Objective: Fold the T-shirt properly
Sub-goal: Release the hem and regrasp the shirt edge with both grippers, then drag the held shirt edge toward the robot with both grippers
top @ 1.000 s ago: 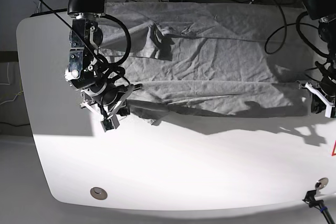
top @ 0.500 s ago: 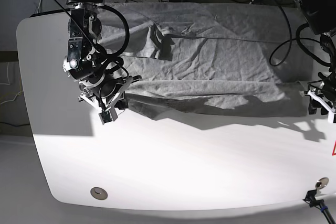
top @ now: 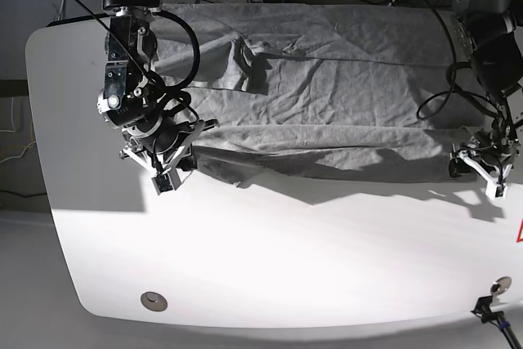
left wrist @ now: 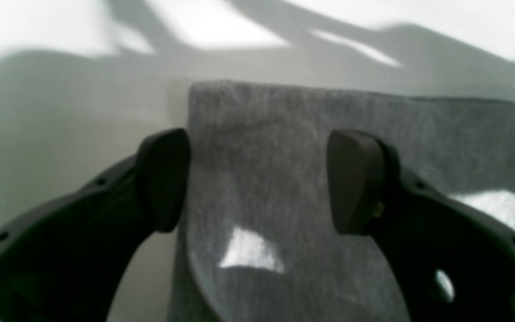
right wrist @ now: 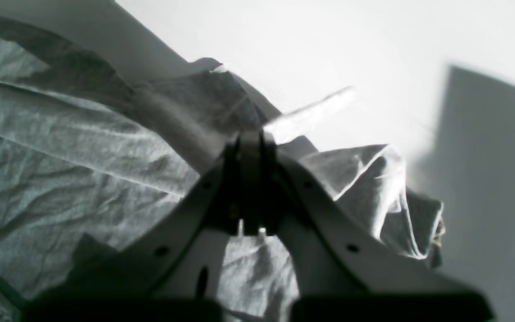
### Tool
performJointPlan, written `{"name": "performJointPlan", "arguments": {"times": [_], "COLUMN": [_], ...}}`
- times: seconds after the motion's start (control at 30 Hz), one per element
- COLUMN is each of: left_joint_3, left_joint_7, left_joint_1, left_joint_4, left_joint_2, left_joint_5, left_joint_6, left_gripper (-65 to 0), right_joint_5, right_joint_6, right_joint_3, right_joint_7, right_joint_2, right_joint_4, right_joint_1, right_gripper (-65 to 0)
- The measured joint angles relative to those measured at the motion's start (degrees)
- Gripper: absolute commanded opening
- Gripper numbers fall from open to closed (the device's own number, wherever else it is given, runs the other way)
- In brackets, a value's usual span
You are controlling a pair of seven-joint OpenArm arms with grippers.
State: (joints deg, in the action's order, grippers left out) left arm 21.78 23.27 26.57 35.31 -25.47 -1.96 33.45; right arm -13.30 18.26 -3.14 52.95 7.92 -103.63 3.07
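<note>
We see a white table (top: 270, 259) with rounded corners, its near half bare and brightly lit. The grey T-shirt (top: 327, 96) lies spread and wrinkled across its far half (reaching the back edge). A small round fitting (top: 153, 301) sits near the front-left corner.

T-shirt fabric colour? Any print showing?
The T-shirt is plain heather grey, wrinkled; no print visible. Base view shows it best.

The T-shirt (left wrist: 284, 188) is fairly sharp and clear of the frame's bottom edge in the base view.
</note>
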Motion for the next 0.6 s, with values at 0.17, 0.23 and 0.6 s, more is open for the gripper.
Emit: {"name": "performJointPlan", "arguments": {"times": [0.17, 0.23, 0.6], "left_joint_3": [-0.9, -0.9, -0.9], "left_joint_7": [-5.2, -5.5, -5.1], "left_joint_1": [1.0, 1.0, 1.0], "left_joint_4": [-3.5, -3.5, -3.7], "left_joint_2": [-0.1, -0.3, -1.1], "left_joint_5": [-0.2, -0.2, 0.7], "left_joint_6": [-3.8, -3.9, -3.8], "left_gripper": [-19.4, -19.4, -19.4], "right_joint_5": [0.0, 0.0, 0.0], "right_joint_6": [0.0, 0.0, 0.0], "right_joint_3": [0.0, 0.0, 0.0], "right_joint_7": [-0.1, -0.2, -0.1], "right_joint_2": [0.0, 0.0, 0.0], "right_joint_4": [0.0, 0.0, 0.0], "right_joint_1": [0.0, 0.1, 0.0], "right_gripper": [-65.0, -65.0, -65.0]}}
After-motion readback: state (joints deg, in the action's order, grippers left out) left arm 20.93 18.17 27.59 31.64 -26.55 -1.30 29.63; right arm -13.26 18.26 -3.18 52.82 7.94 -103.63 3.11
